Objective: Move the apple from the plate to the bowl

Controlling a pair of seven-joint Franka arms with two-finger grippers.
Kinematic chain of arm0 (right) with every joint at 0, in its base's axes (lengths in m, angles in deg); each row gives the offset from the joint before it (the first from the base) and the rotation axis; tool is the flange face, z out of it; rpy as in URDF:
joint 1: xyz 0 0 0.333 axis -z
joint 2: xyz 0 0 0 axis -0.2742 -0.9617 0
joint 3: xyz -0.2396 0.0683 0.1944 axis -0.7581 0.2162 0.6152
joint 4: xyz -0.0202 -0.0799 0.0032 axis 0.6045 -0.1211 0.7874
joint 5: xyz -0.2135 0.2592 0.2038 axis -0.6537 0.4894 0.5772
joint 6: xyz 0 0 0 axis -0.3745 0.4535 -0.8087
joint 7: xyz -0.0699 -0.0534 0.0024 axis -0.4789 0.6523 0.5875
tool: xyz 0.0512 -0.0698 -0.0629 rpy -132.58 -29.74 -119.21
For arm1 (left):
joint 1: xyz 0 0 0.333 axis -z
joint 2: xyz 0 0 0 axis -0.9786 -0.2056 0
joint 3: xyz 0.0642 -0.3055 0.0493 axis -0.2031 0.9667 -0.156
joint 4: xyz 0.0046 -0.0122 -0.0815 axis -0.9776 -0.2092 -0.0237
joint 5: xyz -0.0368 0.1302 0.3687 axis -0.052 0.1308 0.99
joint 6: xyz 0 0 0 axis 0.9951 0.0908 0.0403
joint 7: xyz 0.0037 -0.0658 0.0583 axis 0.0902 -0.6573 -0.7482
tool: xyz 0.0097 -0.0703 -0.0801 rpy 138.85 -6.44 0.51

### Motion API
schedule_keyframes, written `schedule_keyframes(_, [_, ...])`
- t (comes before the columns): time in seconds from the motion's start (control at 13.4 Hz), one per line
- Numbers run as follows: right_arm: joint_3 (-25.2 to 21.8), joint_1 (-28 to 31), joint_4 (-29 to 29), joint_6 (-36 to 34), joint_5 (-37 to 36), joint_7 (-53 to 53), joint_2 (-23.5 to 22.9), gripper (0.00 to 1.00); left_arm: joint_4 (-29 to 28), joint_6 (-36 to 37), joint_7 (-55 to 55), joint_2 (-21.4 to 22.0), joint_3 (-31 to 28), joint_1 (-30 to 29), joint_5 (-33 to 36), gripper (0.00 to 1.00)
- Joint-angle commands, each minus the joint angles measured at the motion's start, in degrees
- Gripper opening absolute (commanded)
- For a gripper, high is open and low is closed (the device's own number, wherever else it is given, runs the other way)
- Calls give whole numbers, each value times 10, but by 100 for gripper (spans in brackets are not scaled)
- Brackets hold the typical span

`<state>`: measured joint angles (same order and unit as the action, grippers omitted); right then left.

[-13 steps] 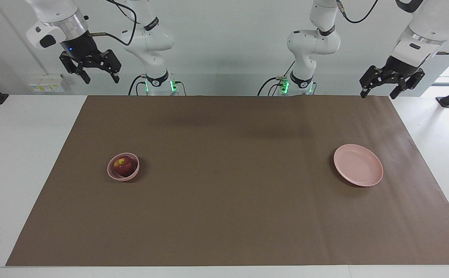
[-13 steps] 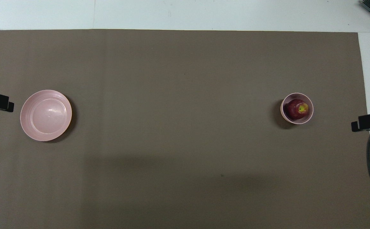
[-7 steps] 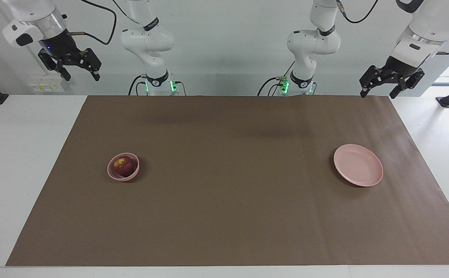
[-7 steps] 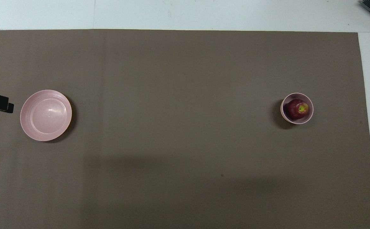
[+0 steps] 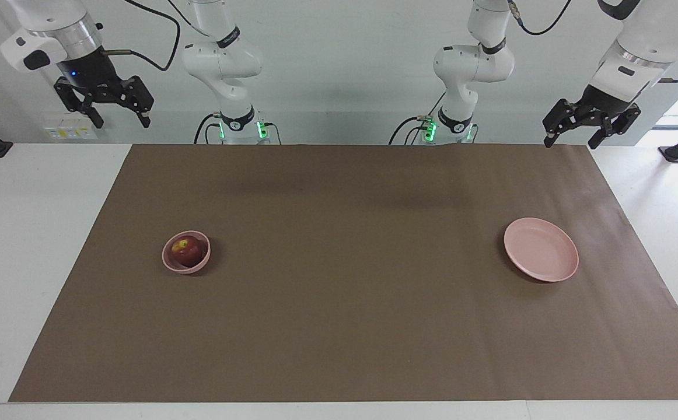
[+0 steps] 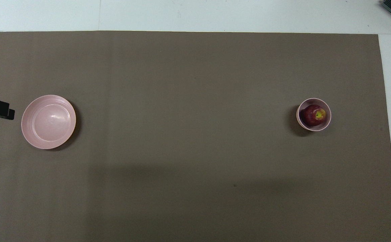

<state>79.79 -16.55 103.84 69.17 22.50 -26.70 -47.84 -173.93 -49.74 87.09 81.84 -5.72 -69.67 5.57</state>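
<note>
Both grippers are raised clear of the brown mat (image 5: 350,326), and neither carries anything. The left gripper (image 5: 570,133) hangs over the mat's edge at the left arm's end of the table, its fingers spread wide; this arm waits. The right gripper (image 5: 116,115) is held high over the bare white table (image 5: 30,233) at the right arm's end, off the mat's edge, fingers likewise wide apart. About as far from the robots as the grippers, the bowl (image 5: 167,261) sits on the mat toward the right arm's end with the apple (image 5: 187,251) resting inside it, yellowish stem patch up. At about the same distance from the robots, well apart toward the left arm's end, the plate (image 5: 541,257) lies flat with nothing on it. Judged from this layout, the transfer is complete: the fruit is in its target vessel, and the raised, open, unloaded grippers fit a retreat after release rather than an approach. Against the picture from a second ago, the right gripper has drawn up and outward from over the mat's edge to the table's end, and in the overhead view only a tip of it shows at the frame's edge. The left gripper, bowl, apple and plate are unchanged.
</note>
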Motion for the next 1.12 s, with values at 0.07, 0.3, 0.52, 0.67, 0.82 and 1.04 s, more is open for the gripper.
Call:
schedule_keyframes(0.07, [3,-9,-17,2,-2,11,-12,100,-7,7,2,8,0,-5,-6,100])
schedule_keyframes(0.3, [2,-16,-26,-3,22,-22,-16,100,-7,8,2,8,0,-16,-6,100])
schedule_keyframes(0.52, [2,-17,-23,4,12,-21,-16,100,-8,9,1,9,0,-17,-6,100])
schedule_keyframes(0.67, [1,-16,-20,1,12,-21,-13,100,-8,10,1,9,0,-15,-6,100])
schedule_keyframes(0.82, [1,-15,-21,-2,12,-21,-14,100,-8,12,2,9,0,-15,-6,100])
schedule_keyframes(1.04, [1,-15,-19,-6,12,-25,-11,100,-9,28,3,10,1,-15,-6,100])
